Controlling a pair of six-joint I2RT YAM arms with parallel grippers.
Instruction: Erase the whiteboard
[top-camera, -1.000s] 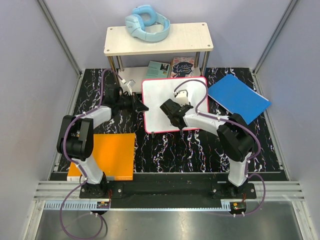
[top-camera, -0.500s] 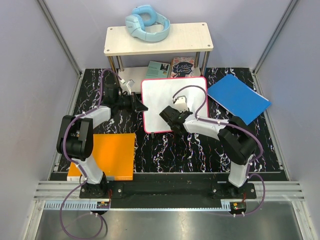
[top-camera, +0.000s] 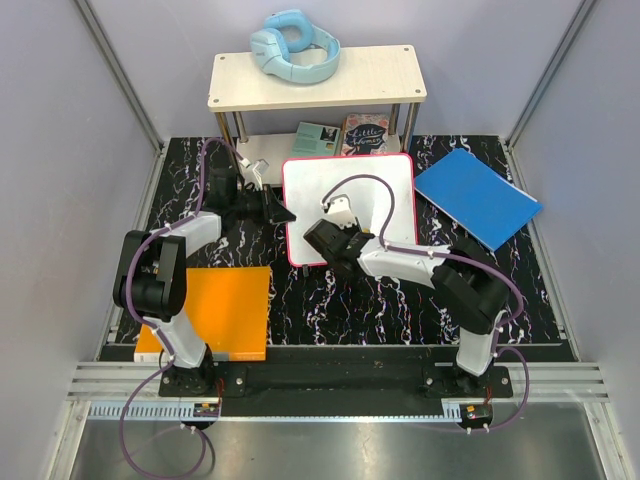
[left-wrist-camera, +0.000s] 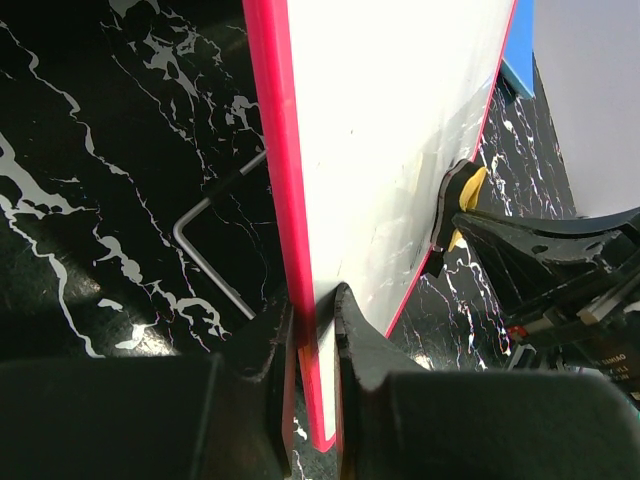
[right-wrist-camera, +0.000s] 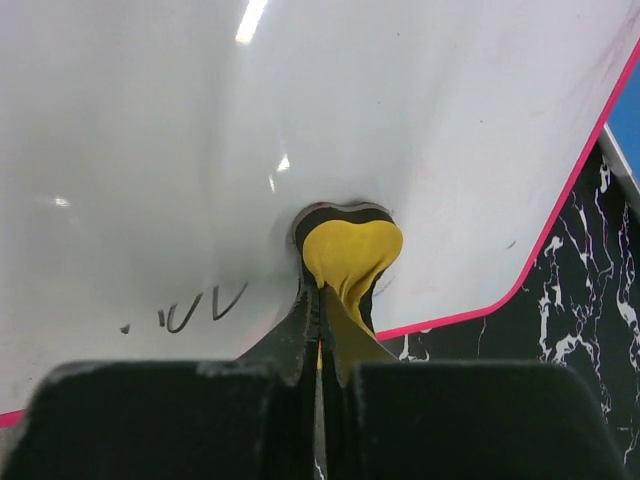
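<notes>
shelf table (top-camera: 370, 75) close behind whiteboard (top-camera: 310, 185)

Left end effector (left-wrist-camera: 315, 305) is clamped on the pink rim of the whiteboard (left-wrist-camera: 390, 130), one finger on each side. The board runs straight ahead. Off to its left, a bent metal rod (left-wrist-camera: 205, 255) lies on the black marbled bench (left-wrist-camera: 120, 150). To the right, the right end effector (left-wrist-camera: 455, 215) presses a yellow pad (left-wrist-camera: 470, 188) on the board face.

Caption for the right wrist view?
Right gripper, jaws shut on a yellow eraser, presses it against the whiteboard near dark marker strokes.
</notes>
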